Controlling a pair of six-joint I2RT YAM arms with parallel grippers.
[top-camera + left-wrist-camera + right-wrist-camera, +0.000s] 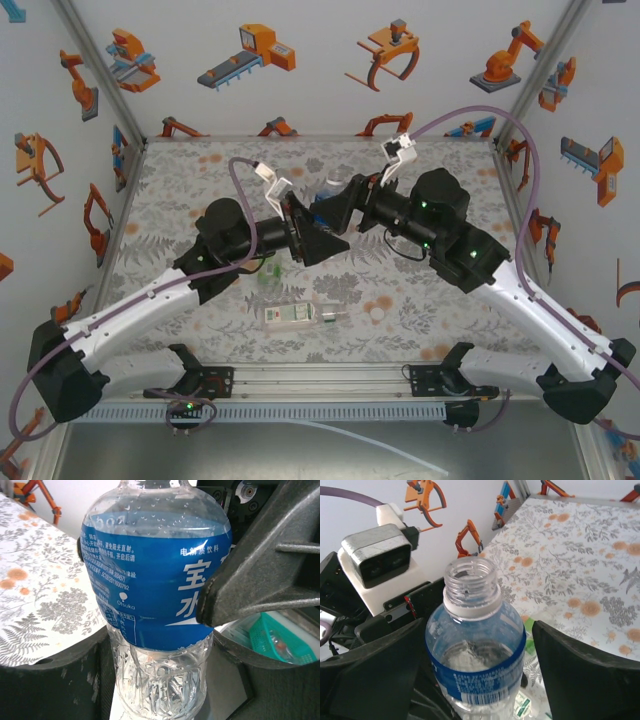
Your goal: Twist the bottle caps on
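Passing the squat clear plastic bottle with the blue label [155, 580] from the right fingers to the left is, by my reading, the step in hand; its threaded mouth is bare, with no cap on it. The bottle hangs mouth upward above the flower-patterned counter [180, 200]. It is beyond the longer clear bottle with the white label [298, 316], which lies on its side, and well apart from it.

The left fingers [50, 690] stand narrow, closed on the clear ribbed body under the blue label, and appear to carry the bottle. The right fingers [585, 680] stand wide on either side of its shoulder. One is close against the label and the other shows a gap, so they grip nothing.

A small white round plastic screw cap [378, 312] lies on the counter just right of the white-labelled bottle. The next move, I judge, calls for the right fingers to draw clear and pinch that cap by its rim. They would then set it level over the mouth and turn it while the left fingers brace against the twist.
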